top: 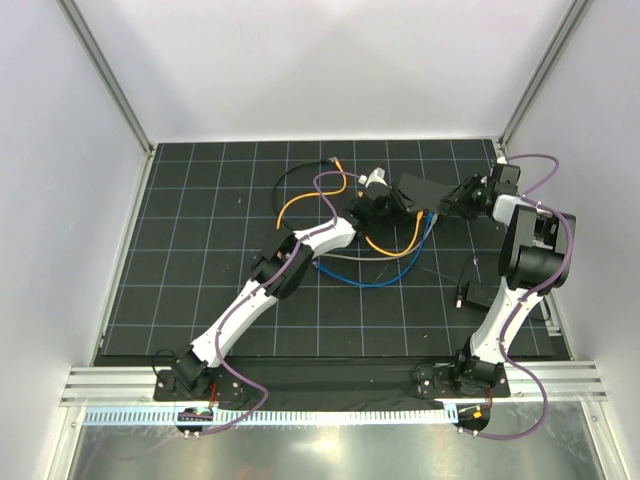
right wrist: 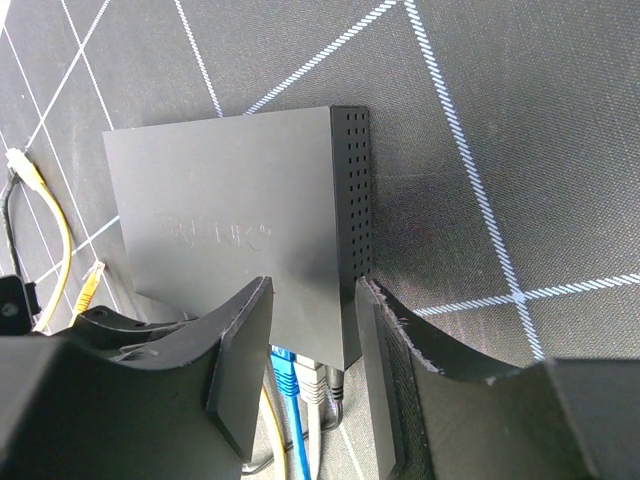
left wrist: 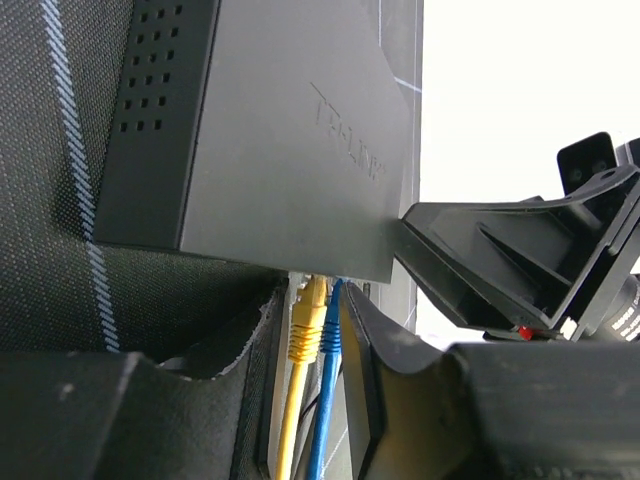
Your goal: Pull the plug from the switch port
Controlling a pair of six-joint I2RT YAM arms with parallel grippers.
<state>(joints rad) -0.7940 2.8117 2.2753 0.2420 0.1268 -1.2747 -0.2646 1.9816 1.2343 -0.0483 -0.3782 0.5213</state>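
Note:
The black switch (top: 420,187) (left wrist: 280,150) (right wrist: 230,210) lies flat on the gridded mat, its port edge facing the arms. A yellow plug (left wrist: 305,325) and a blue plug (left wrist: 331,330) (right wrist: 284,372) sit in its ports, beside a grey plug (right wrist: 312,380) and a black cord (right wrist: 335,385). My left gripper (top: 398,210) (left wrist: 312,295) is shut narrowly on the yellow and blue plugs just below the ports. My right gripper (top: 446,202) (right wrist: 315,290) is open at the switch's near right corner, its fingers on either side of the plugged-in cables.
A yellow cable (top: 300,205) and a black cable (top: 288,180) loop left of the switch, and a blue cable (top: 390,278) trails toward the front. A loose yellow cable end (right wrist: 88,287) lies on the mat. White walls enclose the mat (top: 200,300) on three sides.

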